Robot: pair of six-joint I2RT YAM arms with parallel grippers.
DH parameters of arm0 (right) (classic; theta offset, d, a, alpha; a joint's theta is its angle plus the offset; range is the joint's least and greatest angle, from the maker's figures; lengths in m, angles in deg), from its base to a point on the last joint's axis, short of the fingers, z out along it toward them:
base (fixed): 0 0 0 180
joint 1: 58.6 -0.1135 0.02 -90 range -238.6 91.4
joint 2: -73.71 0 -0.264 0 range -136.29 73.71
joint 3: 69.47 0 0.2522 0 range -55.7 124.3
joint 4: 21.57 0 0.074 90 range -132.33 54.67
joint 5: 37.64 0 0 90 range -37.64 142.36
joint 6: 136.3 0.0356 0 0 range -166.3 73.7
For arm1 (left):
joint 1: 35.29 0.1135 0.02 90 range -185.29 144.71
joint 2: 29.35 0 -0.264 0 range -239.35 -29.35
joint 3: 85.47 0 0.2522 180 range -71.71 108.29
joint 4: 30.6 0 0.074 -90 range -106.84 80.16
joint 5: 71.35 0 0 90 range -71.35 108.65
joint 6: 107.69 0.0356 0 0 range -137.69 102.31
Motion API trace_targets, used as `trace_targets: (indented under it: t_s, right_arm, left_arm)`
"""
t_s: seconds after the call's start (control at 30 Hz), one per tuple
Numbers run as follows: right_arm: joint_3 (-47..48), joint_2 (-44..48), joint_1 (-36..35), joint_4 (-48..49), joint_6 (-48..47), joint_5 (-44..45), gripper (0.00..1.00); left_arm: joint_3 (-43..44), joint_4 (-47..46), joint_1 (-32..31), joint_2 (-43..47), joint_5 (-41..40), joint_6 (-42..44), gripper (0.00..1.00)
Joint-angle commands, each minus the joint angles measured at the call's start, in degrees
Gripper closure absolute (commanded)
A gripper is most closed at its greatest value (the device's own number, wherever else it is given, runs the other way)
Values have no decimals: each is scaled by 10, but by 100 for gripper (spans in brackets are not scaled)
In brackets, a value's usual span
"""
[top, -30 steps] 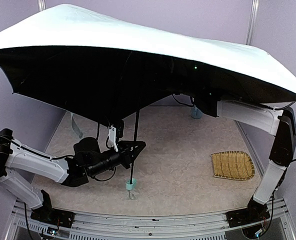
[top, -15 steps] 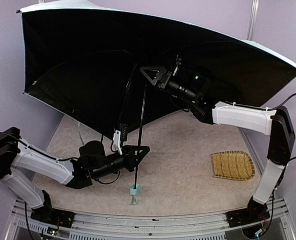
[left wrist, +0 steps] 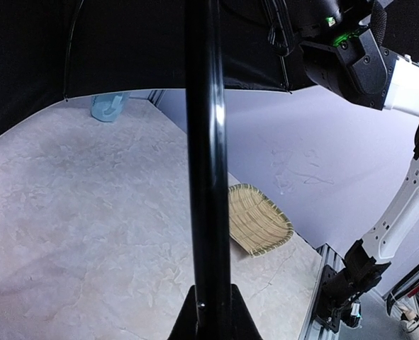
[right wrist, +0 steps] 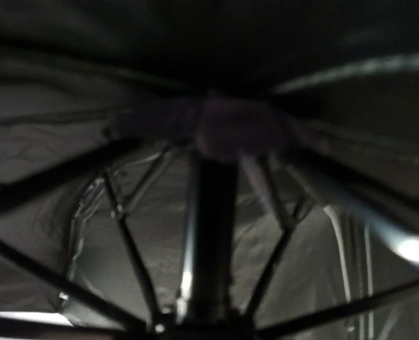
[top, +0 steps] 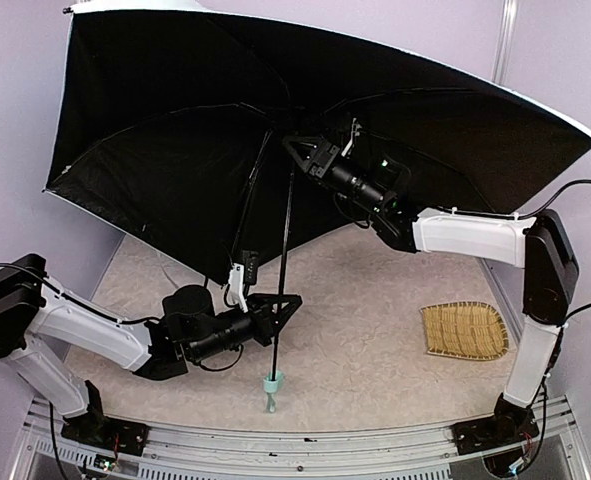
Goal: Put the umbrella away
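Note:
The umbrella (top: pixel 175 150) is open and tipped back, its black lining facing the top camera and its pale edge along the rim. Its thin black shaft (top: pixel 283 250) runs down to the small mint handle (top: pixel 272 383), which hangs just above the table. My left gripper (top: pixel 278 305) is shut on the lower shaft, which shows between the jaws in the left wrist view (left wrist: pixel 208 177). My right gripper (top: pixel 297 152) is under the canopy, part open around the upper shaft (right wrist: pixel 210 234) just below the ribs. That view is dark and blurred.
A woven yellow straw mat (top: pixel 463 331) lies at the table's right side, also in the left wrist view (left wrist: pixel 255 219). A pale blue mug (left wrist: pixel 108 108) stands at the far side, under the canopy's edge. Purple walls close in the table.
The canopy has tipped back from nearly flat, so its underside faces the camera. The right gripper has come into view at the upper shaft. The handle has sunk a little.

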Motion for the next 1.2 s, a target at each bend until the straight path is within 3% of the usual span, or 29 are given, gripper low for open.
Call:
trace_targets:
  t_s: [0.0, 0.1, 0.33, 0.43, 0.63, 0.8, 0.97, 1.07, 1.17]
  right_arm:
    - [9, 5, 19, 25, -5, 33, 58]
    - [9, 3, 22, 28, -3, 38, 61]
    - [10, -1, 24, 37, 4, 24, 92]
    - [8, 2, 24, 35, 6, 18, 100]
    - [20, 9, 35, -18, -36, -41, 100]
    - [33, 1, 31, -145, -164, -158, 97]
    - [-33, 2, 4, -168, -216, -183, 94]
    - [-62, -2, -15, -159, -217, -174, 96]
    - [-69, -14, -36, -160, -221, -171, 92]
  left_arm:
    - [11, -53, -12, 1, 2, 31, 100]
    - [12, -55, -13, 1, 1, 35, 100]
    - [17, -51, -18, 0, 3, 43, 100]
    - [15, -51, -18, 3, -1, 44, 100]
    - [-3, -65, 6, 32, 35, 24, 100]
    - [-8, -42, 31, 83, 40, 37, 100]
    - [14, -18, 31, 128, 35, 87, 100]
    - [32, -29, 32, 136, 21, 112, 100]
    - [53, -57, 34, 126, 8, 124, 100]
